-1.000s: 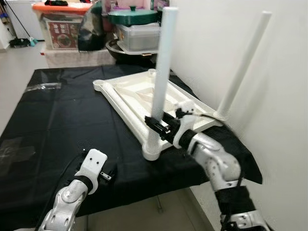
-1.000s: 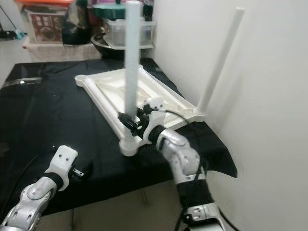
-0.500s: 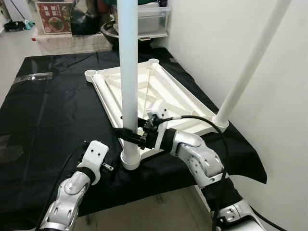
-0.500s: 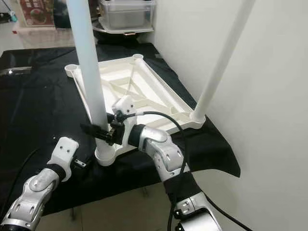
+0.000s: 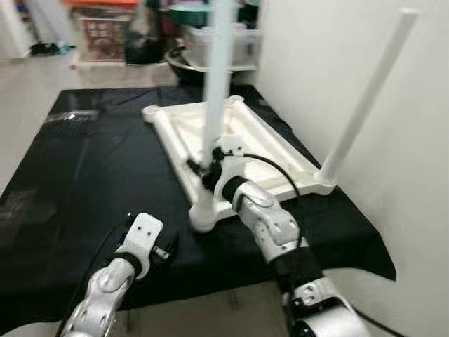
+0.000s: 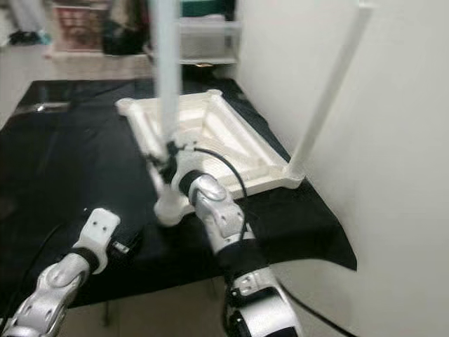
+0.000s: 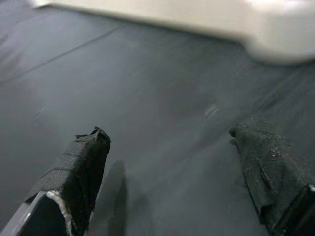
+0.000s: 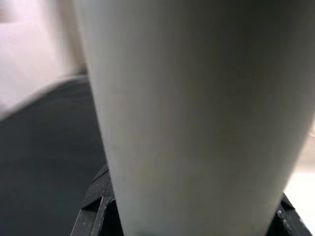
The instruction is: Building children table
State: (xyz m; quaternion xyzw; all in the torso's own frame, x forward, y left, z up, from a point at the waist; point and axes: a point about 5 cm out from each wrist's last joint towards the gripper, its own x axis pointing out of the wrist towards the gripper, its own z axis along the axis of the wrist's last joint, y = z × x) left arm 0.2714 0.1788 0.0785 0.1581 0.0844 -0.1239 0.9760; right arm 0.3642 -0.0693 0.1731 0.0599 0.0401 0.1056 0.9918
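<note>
In the middle of the frame, the white table leg [image 5: 214, 105] is still gripped by the right claw [image 5: 205, 170], kept upright in its corner socket, while the left claw [image 7: 172, 182] is held open.

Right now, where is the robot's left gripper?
In the eye views the left gripper hangs low on the robot's left, open over the black cloth, just short of the near corner of the white tabletop where the right gripper holds a leg.

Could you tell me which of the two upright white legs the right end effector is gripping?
The near-corner leg, at the tabletop's front corner nearest the robot; the right end effector clamps it low down. The other leg stands untouched by the wall.
</note>
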